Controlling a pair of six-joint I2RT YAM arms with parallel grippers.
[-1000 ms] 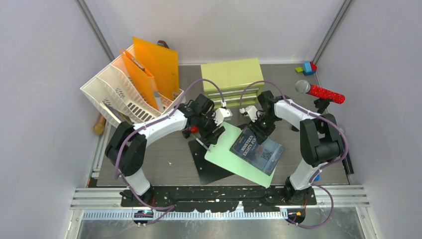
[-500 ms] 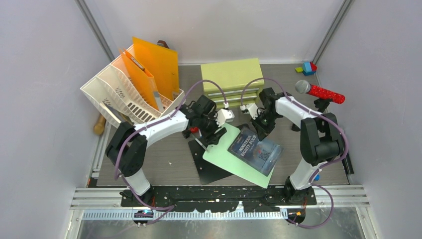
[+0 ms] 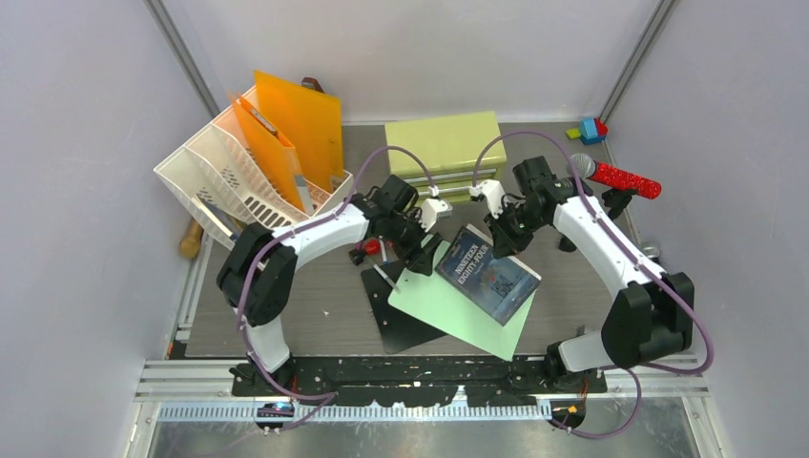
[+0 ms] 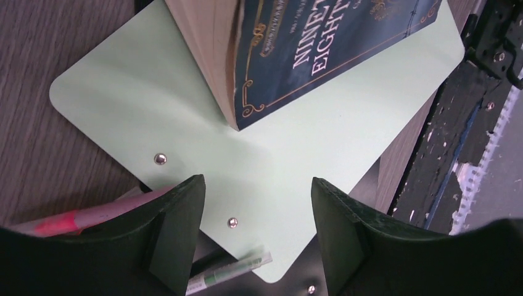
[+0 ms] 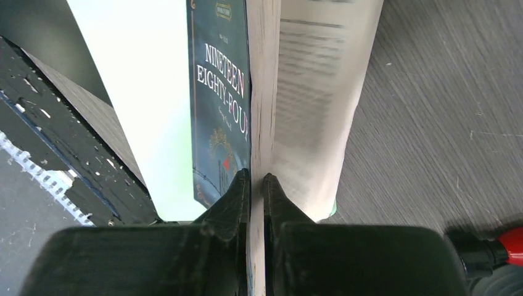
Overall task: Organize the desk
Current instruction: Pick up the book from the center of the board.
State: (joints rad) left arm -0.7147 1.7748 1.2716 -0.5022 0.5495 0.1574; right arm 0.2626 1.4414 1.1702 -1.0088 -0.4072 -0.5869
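Nearest you on the desk [image 3: 315, 286], a black board [image 3: 396, 329] lies mostly hidden under the pale green sheet [image 3: 448, 310]. A pink marker [image 4: 74, 220] is cut off behind a finger of your left gripper [image 4: 256, 185], which hangs partly open just above the sheet, holding nothing. Your right gripper [image 5: 256, 180] is pinched tight on the far edge of the book [image 3: 487, 274], which sits tilted. Beyond stand the drawer cabinet [image 3: 444, 143], the file rack [image 3: 215, 172] to the left and the microphone [image 3: 620, 176] to the right.

On desk [image 3: 315, 291]: board [image 3: 448, 310] under book [image 3: 488, 275]
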